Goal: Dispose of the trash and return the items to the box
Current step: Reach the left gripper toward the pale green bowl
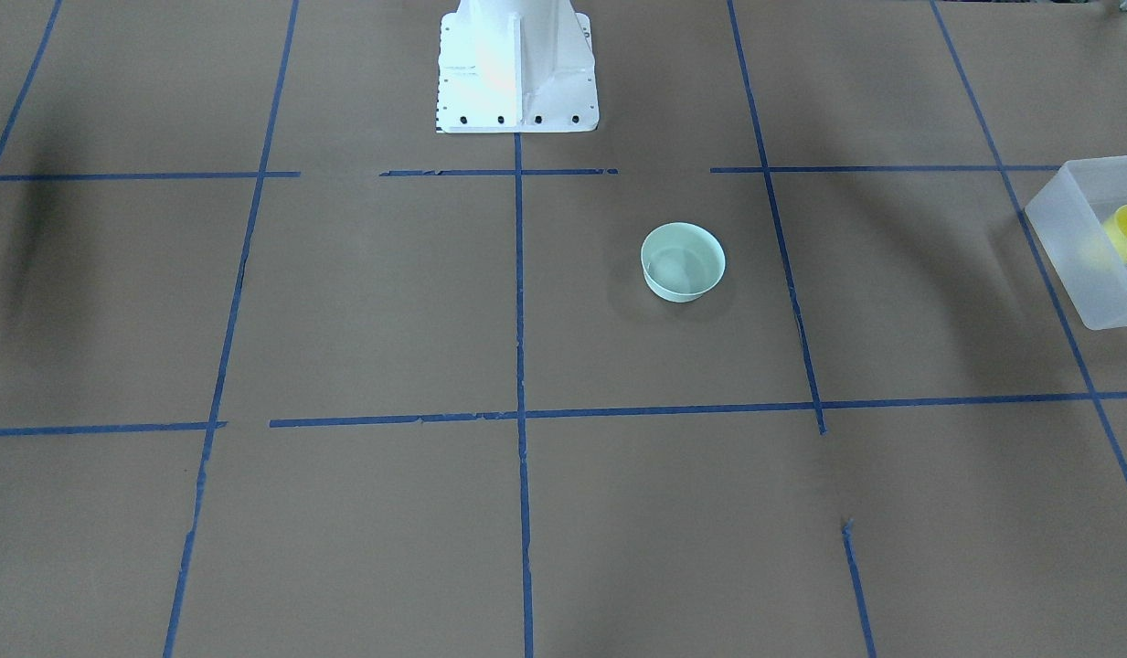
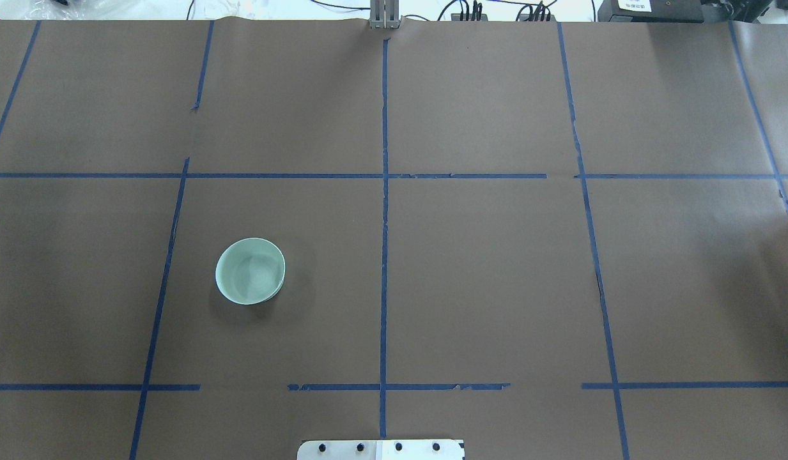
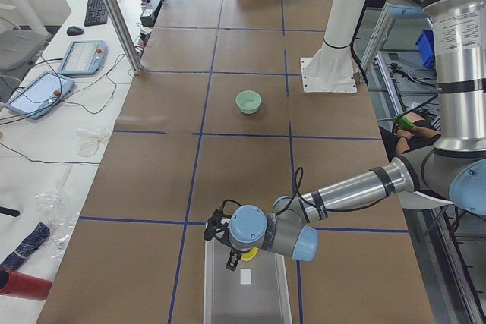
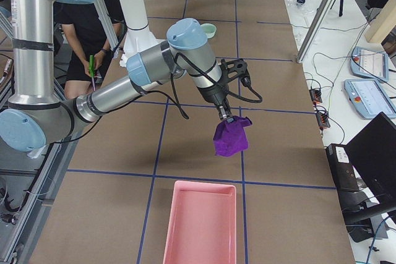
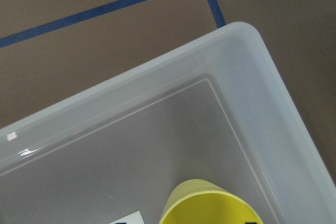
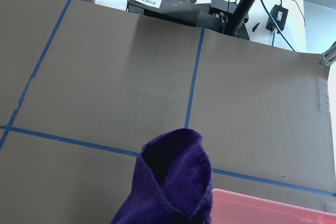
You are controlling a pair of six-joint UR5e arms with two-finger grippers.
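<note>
The yellow cup fills the bottom middle of the left wrist view, over the floor of the translucent box. My left gripper reaches over the box's near-robot end and is open above the cup; its fingers are mostly hidden. The cup and box also show at the front-facing view's right edge. My right gripper is shut on a purple cloth that hangs above the table, just short of a pink tray. The cloth also shows in the right wrist view.
A mint-green bowl stands upright on the brown table on my left side, also in the front-facing view. The robot's white base is at the table edge. Blue tape lines cross the table. A person stands behind the robot.
</note>
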